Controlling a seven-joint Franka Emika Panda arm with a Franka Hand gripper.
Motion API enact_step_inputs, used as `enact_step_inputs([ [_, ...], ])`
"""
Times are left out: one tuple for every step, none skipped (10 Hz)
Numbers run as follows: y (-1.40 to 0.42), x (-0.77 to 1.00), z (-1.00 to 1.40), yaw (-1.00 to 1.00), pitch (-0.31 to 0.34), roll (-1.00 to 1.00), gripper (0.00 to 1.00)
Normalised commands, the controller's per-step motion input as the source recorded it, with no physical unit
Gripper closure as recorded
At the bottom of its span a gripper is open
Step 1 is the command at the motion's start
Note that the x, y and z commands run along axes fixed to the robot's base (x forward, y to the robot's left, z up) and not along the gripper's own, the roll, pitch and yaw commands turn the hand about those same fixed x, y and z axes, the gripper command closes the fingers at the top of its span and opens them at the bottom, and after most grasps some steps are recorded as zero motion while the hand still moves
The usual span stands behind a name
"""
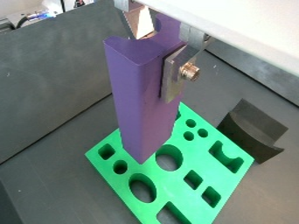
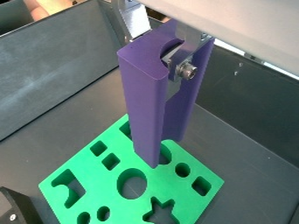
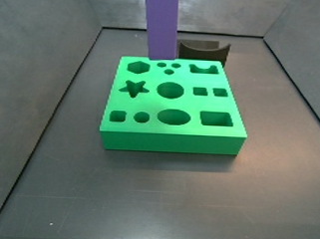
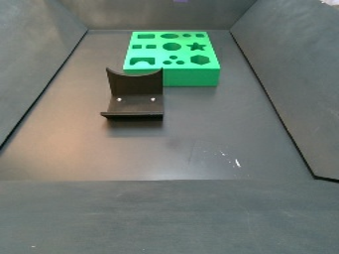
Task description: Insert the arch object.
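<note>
My gripper (image 1: 158, 48) is shut on a tall purple bar (image 1: 142, 96) and holds it upright. The bar has a rounded groove down one side, so its end is arch-shaped: it is the arch object (image 2: 149, 96). One silver finger (image 1: 176, 72) presses its grooved side, the other its back. Its lower end hangs over the green board (image 1: 117, 162), near the round holes. I cannot tell whether it touches. The board's arch hole (image 3: 201, 67) is free. In a side view only the bar (image 3: 160, 22) shows; the gripper is out of view.
The dark fixture (image 4: 133, 94), an L-shaped bracket with a notched upright, stands on the floor beside the board (image 4: 172, 55). It also shows in both wrist views (image 1: 257, 127) (image 2: 14, 208) and behind the board (image 3: 203, 49). Grey walls enclose the floor.
</note>
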Motion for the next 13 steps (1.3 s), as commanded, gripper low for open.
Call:
enact_step_inputs([
  [0.02,0.14,0.0,-0.7,0.0,0.0,1.0],
  [0.0,0.0,0.0,-1.0,0.0,0.0,1.0],
  [0.0,0.0,0.0,-1.0,0.0,0.0,1.0],
  [0.16,0.27,0.0,-0.87,-0.009,0.0,1.0],
  [0.34,0.61,0.0,-0.63,0.0,0.0,1.0],
  [0.39,0.77,-0.01,-0.48,0.0,0.0,1.0],
  [0.39,0.81,-0.01,-0.45,0.0,0.0,1.0],
  [0.39,0.81,0.0,-0.45,0.0,0.0,1.0],
  [0.35,0.63,0.0,-0.61,0.0,0.0,1.0],
  [0.2,0.34,-0.02,-0.84,0.0,0.0,1.0],
  [0.15,0.26,-0.03,-0.89,0.0,0.0,1.0],
  [0.13,0.24,-0.05,-0.91,0.0,0.0,1.0],
  [0.14,0.23,-0.05,-0.91,0.0,0.0,1.0],
])
